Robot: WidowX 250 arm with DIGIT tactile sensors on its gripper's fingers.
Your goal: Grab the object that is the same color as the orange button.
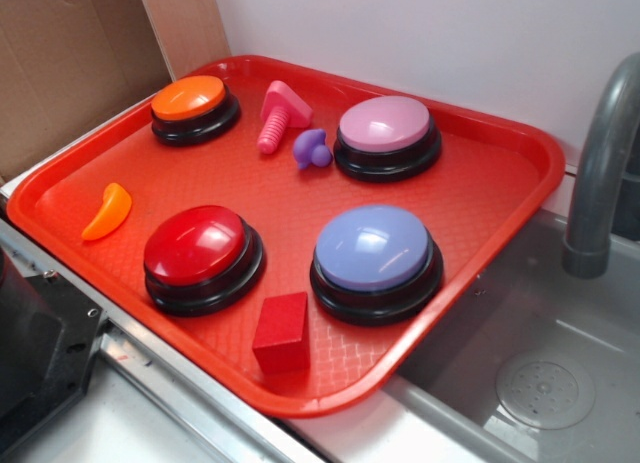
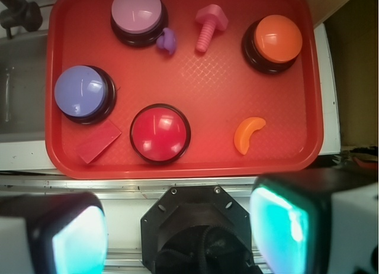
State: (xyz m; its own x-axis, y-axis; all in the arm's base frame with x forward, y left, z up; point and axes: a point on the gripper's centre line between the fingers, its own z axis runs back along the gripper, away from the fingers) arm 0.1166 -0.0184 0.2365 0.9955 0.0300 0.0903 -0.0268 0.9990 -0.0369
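- Exterior view: the red tray (image 1: 500,183) carries the orange button (image 1: 192,103) at the far left corner, with the orange crescent (image 1: 108,211) lying alone near the left rim, well apart from the red button (image 1: 200,251). The claw itself is out of this shot.
- Wrist view: the claw (image 2: 177,232) hangs wide open, fingers (image 2: 77,238) spread at the bottom edge, holding nothing. The crescent sits ahead and slightly right of it; the orange button lies farther ahead, also right.
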